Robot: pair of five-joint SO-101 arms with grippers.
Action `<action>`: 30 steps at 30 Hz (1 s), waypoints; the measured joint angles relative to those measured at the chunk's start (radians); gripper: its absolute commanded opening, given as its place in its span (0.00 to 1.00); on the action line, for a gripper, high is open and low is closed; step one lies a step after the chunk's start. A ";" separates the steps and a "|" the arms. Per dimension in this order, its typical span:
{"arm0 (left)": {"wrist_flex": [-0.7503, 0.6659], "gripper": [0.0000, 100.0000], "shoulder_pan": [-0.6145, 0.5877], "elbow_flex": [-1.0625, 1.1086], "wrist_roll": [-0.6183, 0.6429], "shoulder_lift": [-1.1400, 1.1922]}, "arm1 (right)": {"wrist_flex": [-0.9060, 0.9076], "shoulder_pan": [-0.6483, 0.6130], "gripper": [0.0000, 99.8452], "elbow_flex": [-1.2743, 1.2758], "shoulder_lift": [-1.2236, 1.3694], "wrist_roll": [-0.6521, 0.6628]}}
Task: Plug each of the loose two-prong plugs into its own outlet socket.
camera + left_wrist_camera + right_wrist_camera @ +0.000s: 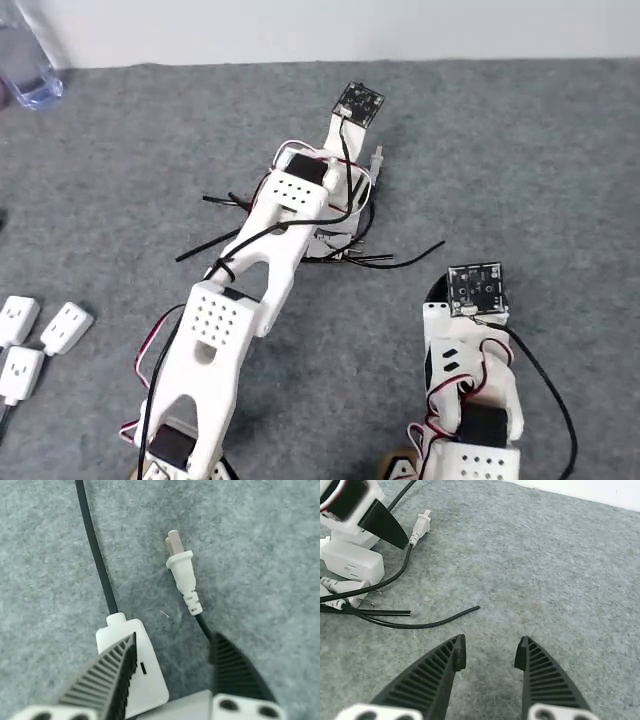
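We are hovering the left pincer [174, 640], jaws apart, close to the white plug [182, 575] lying flat toward the surface's far edge beside an outlet socket [152, 685], the right pincer [491, 647] hanging spread by the near edge, and we are risking a crooked grip if it closes on the cord [202, 625].

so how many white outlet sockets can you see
5: three sockets grouped at the table's left edge, two more sockets partly beneath the left claw. The left arm may hide others.
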 measured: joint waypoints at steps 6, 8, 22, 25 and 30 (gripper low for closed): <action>0.189 0.15 -0.002 -0.232 0.000 0.017 | 0.000 0.000 0.18 0.000 0.000 0.000; 0.224 0.15 -0.005 -0.249 0.002 0.017 | 0.000 0.000 0.18 0.000 0.000 0.000; 0.238 0.17 -0.021 -0.256 0.068 0.124 | 0.000 -0.002 0.18 0.000 0.000 0.000; 0.238 0.17 -0.021 -0.269 0.101 0.129 | 0.000 -0.003 0.18 0.000 0.000 0.000; 0.265 0.17 -0.023 -0.301 0.124 0.135 | 0.000 -0.003 0.18 0.000 0.000 0.000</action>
